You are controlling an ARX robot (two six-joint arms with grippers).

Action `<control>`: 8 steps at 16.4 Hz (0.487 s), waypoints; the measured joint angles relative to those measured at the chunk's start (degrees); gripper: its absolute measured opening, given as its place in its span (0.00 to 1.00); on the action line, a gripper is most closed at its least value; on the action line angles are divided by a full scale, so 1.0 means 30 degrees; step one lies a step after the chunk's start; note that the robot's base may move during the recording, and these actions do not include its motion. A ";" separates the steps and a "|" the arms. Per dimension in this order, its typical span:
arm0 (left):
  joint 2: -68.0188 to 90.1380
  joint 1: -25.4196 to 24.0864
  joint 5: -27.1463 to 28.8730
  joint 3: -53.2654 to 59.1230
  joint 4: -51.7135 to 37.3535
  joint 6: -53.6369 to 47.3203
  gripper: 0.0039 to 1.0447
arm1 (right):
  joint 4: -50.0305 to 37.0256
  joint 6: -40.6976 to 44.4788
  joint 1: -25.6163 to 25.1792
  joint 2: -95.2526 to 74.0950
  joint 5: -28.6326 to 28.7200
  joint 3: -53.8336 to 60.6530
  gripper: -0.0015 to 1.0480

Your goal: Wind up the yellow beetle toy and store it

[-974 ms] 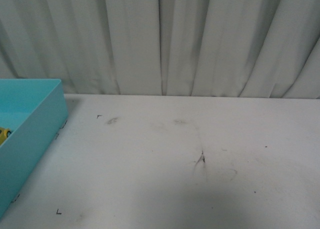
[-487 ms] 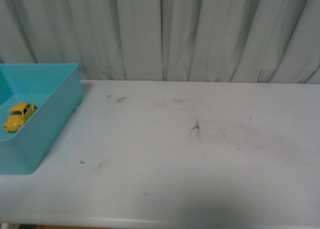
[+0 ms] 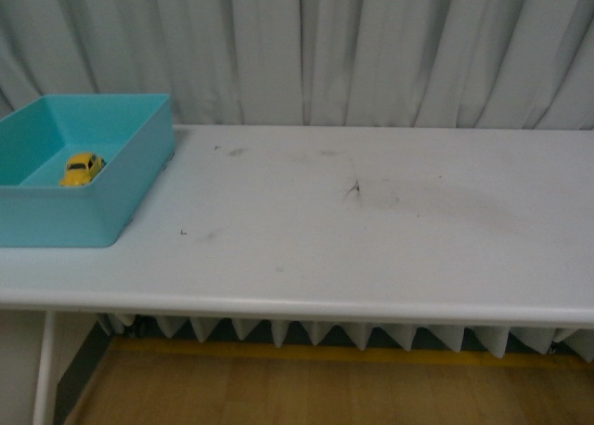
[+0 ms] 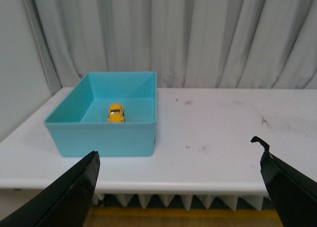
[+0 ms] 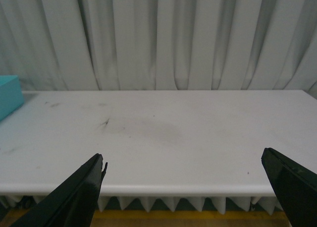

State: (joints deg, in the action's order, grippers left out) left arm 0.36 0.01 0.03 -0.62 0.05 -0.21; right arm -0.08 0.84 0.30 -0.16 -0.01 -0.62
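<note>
The yellow beetle toy [image 3: 82, 168] sits on its wheels inside the teal bin [image 3: 139, 179] at the table's left end. It also shows in the left wrist view [image 4: 116, 113], inside the bin [image 4: 104, 138]. My left gripper [image 4: 181, 187] is open and empty, held back in front of the table's near edge, well apart from the bin. My right gripper [image 5: 183, 187] is open and empty, also in front of the near edge, facing the bare middle of the table. Neither arm shows in the front view.
The white table [image 3: 371, 239] has dark scuff marks [image 3: 353, 189] near its middle. A grey curtain [image 3: 371, 45] hangs behind it. A corner of the bin [image 5: 10, 95] shows in the right wrist view. A wooden floor [image 3: 306, 388] lies below the front edge.
The front view has drawn back and lifted: the table's near edge and the floor now show, and more of the bin with the toy has come into view.
</note>
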 joint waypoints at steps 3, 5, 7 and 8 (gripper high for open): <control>0.0000 0.0007 -0.0044 0.0000 0.0015 0.0000 0.94 | 0.0095 0.0000 0.0000 0.0007 -0.0007 0.0000 0.94; 0.0000 0.0000 0.0000 0.0000 0.0051 0.0007 0.94 | 0.0102 0.0000 0.0000 0.0007 0.0000 0.0000 0.94; 0.0000 0.0000 0.0000 0.0000 0.0051 0.0000 0.94 | 0.0095 0.0000 0.0000 0.0007 -0.0007 0.0000 0.94; 0.0000 0.0000 0.0000 0.0000 0.0051 0.0000 0.94 | 0.0095 0.0000 0.0000 0.0007 -0.0007 0.0000 0.94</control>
State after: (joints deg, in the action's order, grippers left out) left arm 0.36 0.01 0.03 -0.62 0.21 -0.21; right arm 0.21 0.84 0.30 -0.14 -0.03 -0.62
